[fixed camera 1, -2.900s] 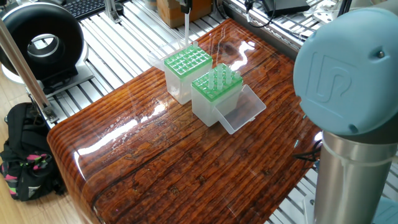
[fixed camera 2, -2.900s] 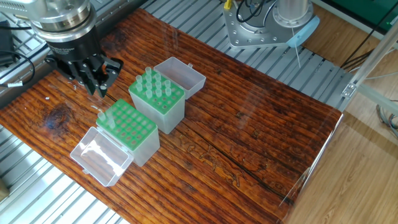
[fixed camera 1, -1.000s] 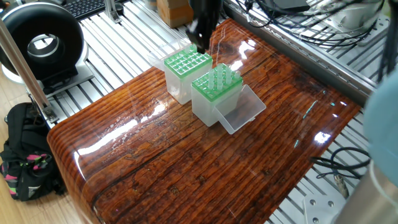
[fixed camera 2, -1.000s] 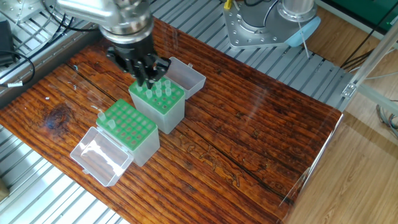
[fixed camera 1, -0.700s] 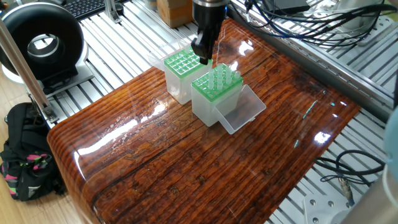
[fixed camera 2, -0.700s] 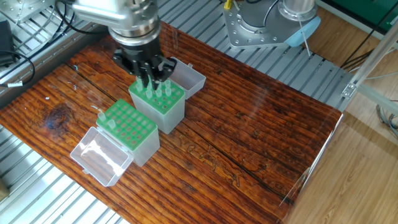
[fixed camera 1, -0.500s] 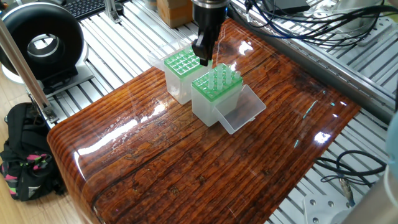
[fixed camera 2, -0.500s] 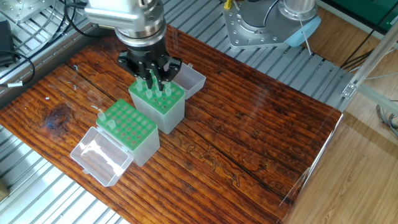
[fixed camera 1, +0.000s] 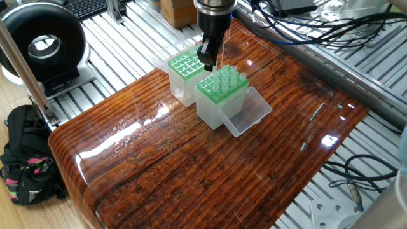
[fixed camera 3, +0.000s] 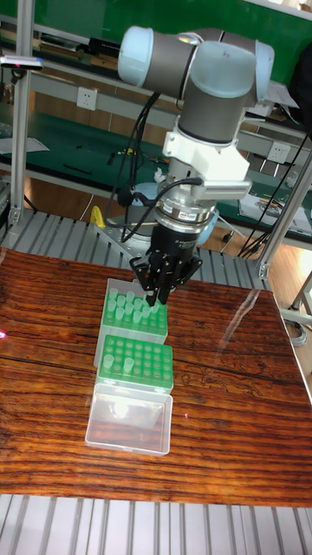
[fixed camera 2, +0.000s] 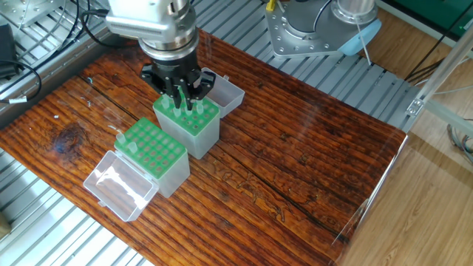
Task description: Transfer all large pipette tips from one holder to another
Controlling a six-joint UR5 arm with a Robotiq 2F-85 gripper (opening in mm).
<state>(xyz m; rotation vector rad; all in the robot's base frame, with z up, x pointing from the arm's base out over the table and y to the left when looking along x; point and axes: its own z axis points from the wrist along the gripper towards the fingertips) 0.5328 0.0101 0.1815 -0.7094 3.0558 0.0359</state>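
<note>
**Gripper lowered onto the fuller tip rack**

The gripper pointed straight down over the rack that held the large pipette tips, its fingertips down among the upright tips at the rack's far edge. The fingers stood close together — whether they clamped a tip could not be told from any view. The tips stood in the green grid of this rack, filling less than half of it. Just beside it stood a second rack, its grid mostly bare, with two tips near one end. Each rack's clear lid lay hinged open on the wooden table.
</note>
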